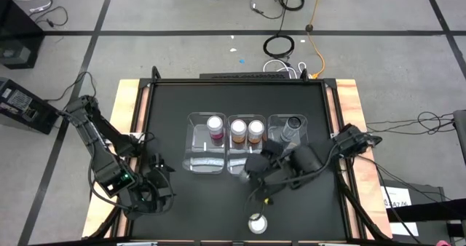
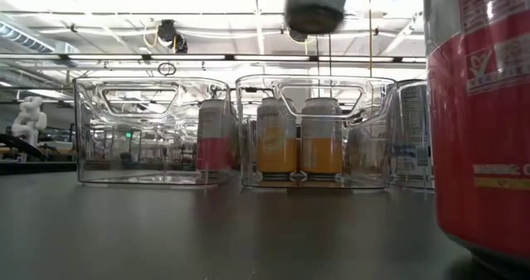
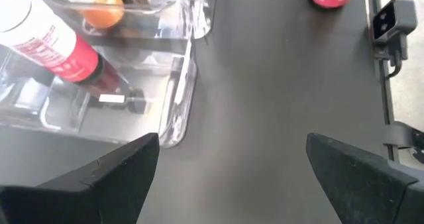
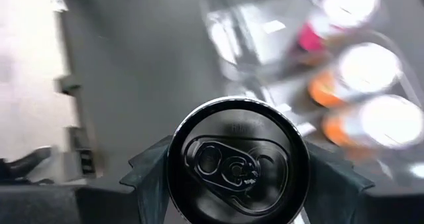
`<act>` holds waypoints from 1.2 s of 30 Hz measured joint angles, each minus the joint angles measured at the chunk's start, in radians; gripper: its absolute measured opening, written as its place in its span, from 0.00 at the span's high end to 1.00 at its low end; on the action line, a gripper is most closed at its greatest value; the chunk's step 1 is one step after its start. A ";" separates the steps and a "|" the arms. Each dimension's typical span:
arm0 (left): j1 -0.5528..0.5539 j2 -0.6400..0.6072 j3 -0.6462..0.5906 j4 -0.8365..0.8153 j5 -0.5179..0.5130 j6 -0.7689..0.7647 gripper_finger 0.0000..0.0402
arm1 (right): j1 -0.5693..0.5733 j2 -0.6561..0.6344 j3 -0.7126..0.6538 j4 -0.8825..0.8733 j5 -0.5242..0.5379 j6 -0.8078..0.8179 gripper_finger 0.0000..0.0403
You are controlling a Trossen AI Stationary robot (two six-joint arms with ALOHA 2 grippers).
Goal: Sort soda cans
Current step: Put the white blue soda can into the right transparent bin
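The right gripper point(image 4: 236, 177) is the one working here, clamped on a dark can point(image 4: 236, 161) with a finger on each side and the pull-tab top facing its wrist camera. From above it hangs over the middle of the table, just in front of the row of three clear bins point(image 1: 195, 140), and from table height the can's base floats up in the air, clear of the surface. In the bins so far: a pink can point(image 1: 215, 127) in the left one, two orange cans point(image 1: 247, 130) side by side in the middle, and another dark can point(image 1: 293, 125) in the right bin point(image 1: 275, 119) — so I'd say the held one belongs there with its twin. One more pink can point(image 1: 258, 223) stands alone near the table's front edge, still unsorted. For doing this step well: keep the can upright, carry it high enough to clear the bin's front wall, and come down on the empty side of the bin so it doesn't knock the can already inside. Let go only once the base is basically on the bin floor. The left gripper point(image 3: 232, 158) waits near the table's front-left corner, jaws wide and empty.
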 joint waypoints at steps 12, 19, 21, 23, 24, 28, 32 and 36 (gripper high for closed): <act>0.020 0.000 0.000 0.011 -0.040 0.002 0.03 | -0.020 -0.136 -0.047 -0.077 0.140 0.027 0.38; 0.041 0.000 0.000 0.010 -0.040 0.004 0.03 | -0.021 -0.287 -0.288 -0.077 0.195 0.123 0.38; 0.045 0.000 0.000 0.011 -0.040 0.008 0.03 | -0.021 -0.342 -0.394 -0.078 0.194 0.185 0.38; 0.051 0.000 0.000 0.011 -0.040 0.008 0.03 | -0.021 -0.403 -0.503 -0.079 0.194 0.263 0.38; 0.053 0.000 0.000 0.010 -0.040 0.008 0.03 | -0.017 -0.433 -0.553 -0.081 0.191 0.306 0.38; 0.061 0.000 0.000 0.010 -0.040 0.017 0.03 | -0.006 -0.532 -0.723 -0.027 0.182 0.413 0.38; 0.071 0.000 0.000 0.010 -0.040 0.034 0.03 | -0.022 -0.576 -0.841 0.069 0.122 0.410 0.38; 0.083 0.000 0.000 0.010 -0.040 0.034 0.03 | -0.064 -0.570 -0.913 0.102 0.090 0.386 0.38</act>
